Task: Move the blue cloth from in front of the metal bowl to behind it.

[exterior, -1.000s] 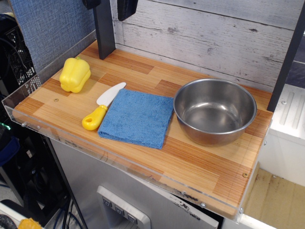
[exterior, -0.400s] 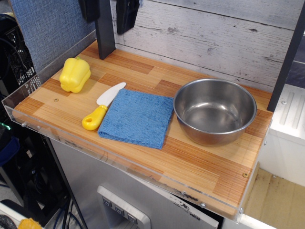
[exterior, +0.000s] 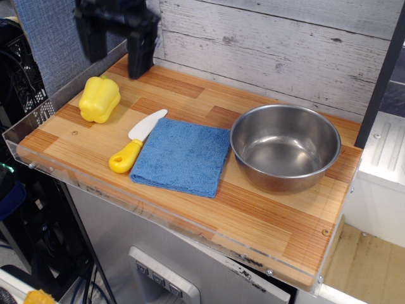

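On the wooden tabletop (exterior: 266, 215), the blue cloth (exterior: 182, 156) is lying flat and square exactly where it was lying a second ago, its right edge just beside the metal bowl (exterior: 286, 147) at the cloth's 3 o'clock. Nothing on the board is shifting: the bowl is sitting upright as before, and the cloth is keeping the same folds. What is changing is the gripper (exterior: 116, 43), which is coming down into the picture at the top left; a second ago only dark tips were showing at the upper edge, and now its blurred black body is hanging low over the back left corner of the table, in front of the dark post. Its two fingers are pointing downward with a clear gap between them, so it is standing open, and it is holding nothing and touching nothing that can be made out. From the gripper, the cloth is lying well apart at about 5 o'clock. Just beside the cloth's left edge, at its 9 o'clock, a toy knife (exterior: 136, 142) with a yellow handle and white blade is resting, unmoved. Farther out, at the cloth's 10 o'clock and almost under the gripper, a yellow toy pepper (exterior: 99, 99) is sitting as before.
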{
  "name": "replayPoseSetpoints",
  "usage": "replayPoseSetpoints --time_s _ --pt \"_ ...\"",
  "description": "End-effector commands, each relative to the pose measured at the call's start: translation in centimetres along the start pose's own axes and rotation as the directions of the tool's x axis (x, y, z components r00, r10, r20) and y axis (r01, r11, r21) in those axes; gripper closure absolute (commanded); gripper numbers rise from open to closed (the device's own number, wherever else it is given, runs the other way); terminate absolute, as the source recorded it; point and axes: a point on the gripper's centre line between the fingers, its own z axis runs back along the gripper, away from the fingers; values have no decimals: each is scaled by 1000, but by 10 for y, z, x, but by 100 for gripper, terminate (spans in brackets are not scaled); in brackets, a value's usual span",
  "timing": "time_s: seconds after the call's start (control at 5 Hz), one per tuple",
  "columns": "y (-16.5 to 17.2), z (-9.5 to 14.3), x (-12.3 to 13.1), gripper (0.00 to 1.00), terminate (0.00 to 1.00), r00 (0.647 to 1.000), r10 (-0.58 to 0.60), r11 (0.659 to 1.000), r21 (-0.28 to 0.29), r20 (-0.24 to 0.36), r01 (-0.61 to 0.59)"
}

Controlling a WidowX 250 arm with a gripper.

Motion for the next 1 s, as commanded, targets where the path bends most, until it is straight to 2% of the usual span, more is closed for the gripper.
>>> replayPoseSetpoints --time_s 0.0,0.2,0.4,0.8 --pt "-10 -21 -4 0 0 995 -65 996 -52 82 69" --pt "-29 -34 0 0 0 994 -88 990 -103 70 95" --pt "-48 -49 2 0 0 993 -110 987 -111 50 115" --pt "-62 -73 11 0 0 989 -149 988 -41 2 149"
